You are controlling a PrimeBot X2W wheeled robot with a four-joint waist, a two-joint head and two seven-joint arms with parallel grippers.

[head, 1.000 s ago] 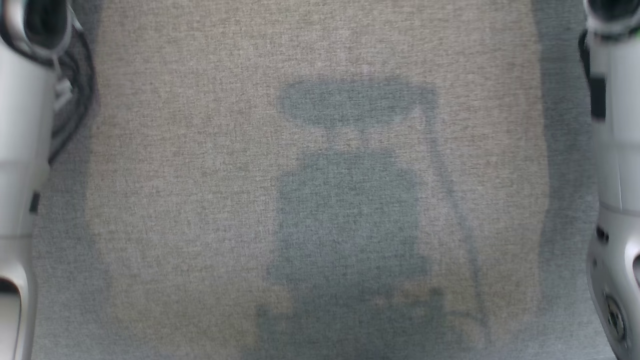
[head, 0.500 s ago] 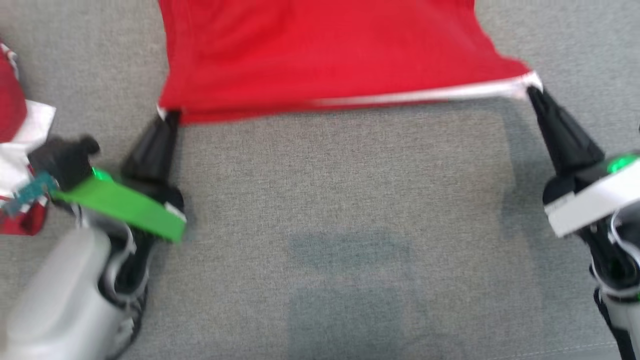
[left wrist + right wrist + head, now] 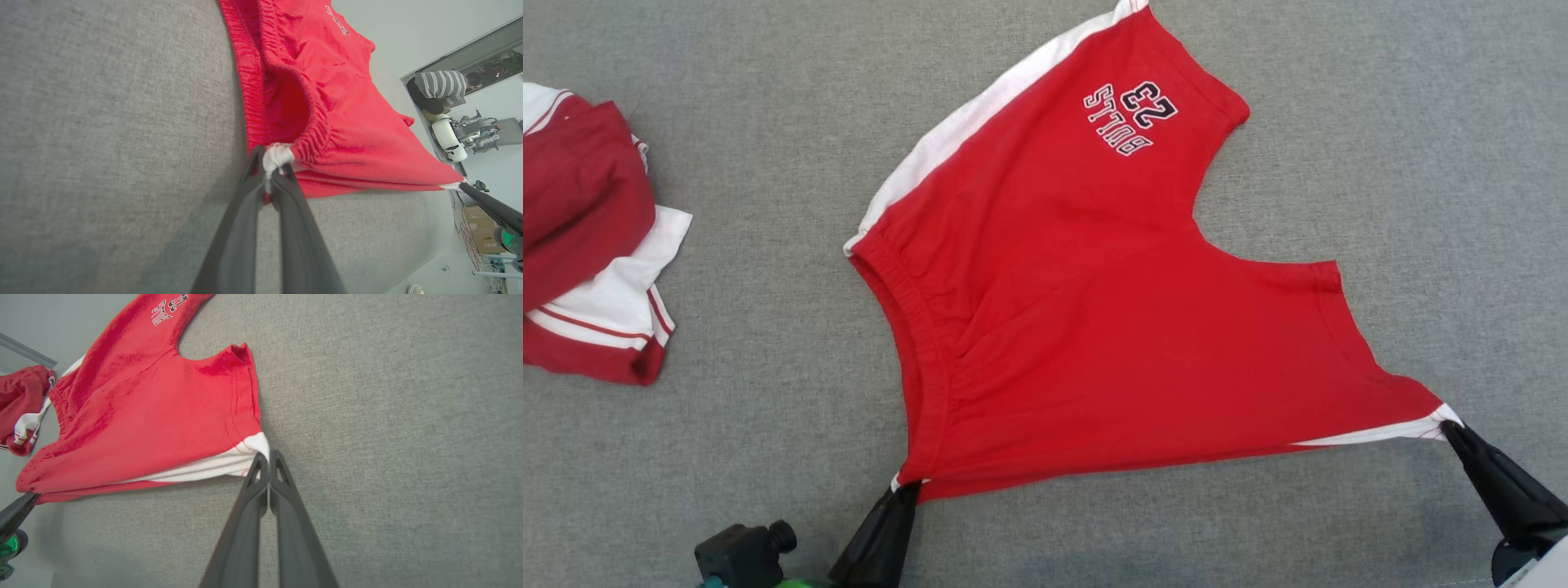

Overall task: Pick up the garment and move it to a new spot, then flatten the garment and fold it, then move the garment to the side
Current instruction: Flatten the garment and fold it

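Red shorts (image 3: 1094, 327), "BULLS 23" print (image 3: 1131, 118)

Shorts (image 3: 1094, 310) now largely in view

The right gripper (image 3: 267, 457) has its two dark fingers (image 3: 249, 522) pressed together on the white-striped leg corner of the red shorts (image 3: 155, 416), which lie spread on the grey bench (image 3: 388, 416). The left gripper (image 3: 32, 496) meets the waistband corner at lower left. A second red-and-white garment (image 3: 22, 400) lies crumpled beyond.
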